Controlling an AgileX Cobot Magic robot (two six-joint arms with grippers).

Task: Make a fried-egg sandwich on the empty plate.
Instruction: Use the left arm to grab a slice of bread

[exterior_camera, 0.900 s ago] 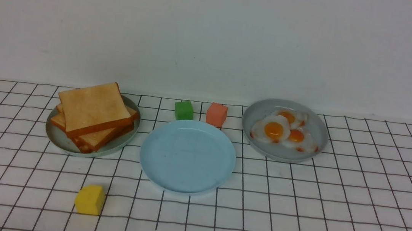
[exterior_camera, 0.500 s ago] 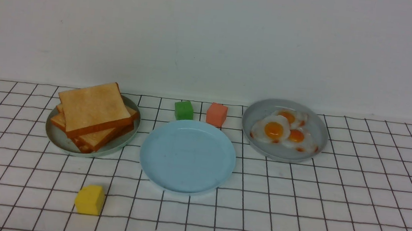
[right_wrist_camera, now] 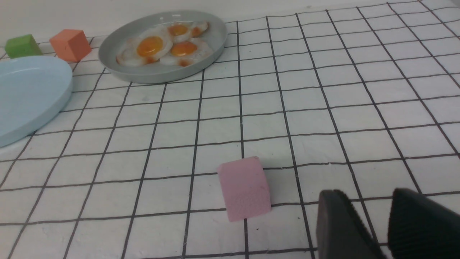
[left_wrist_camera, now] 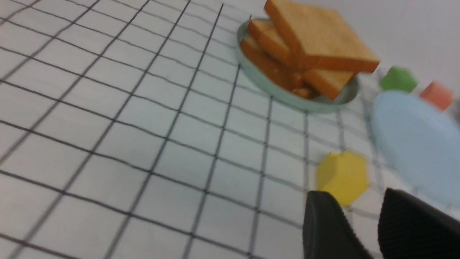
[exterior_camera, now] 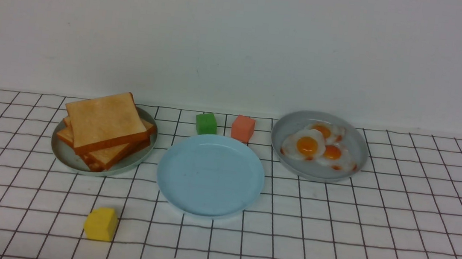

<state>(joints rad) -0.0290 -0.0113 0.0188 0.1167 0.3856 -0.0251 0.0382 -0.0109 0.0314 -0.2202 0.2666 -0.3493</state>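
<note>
Nothing built yet, empty plate bare. My left end effector and right end effector are both released, gripping nothing. Next I'd grab the top toast slice.

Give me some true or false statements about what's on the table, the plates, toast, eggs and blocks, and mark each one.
The light blue plate holds nothing. True.
The toast stack is on the robot's right. False: it is on the left.
Three fried eggs lie in the grey plate. True.
The yellow block touches the light blue plate. False: it sits apart, nearer the robot.
The left gripper holds toast. False: nothing is between its fingers.
</note>
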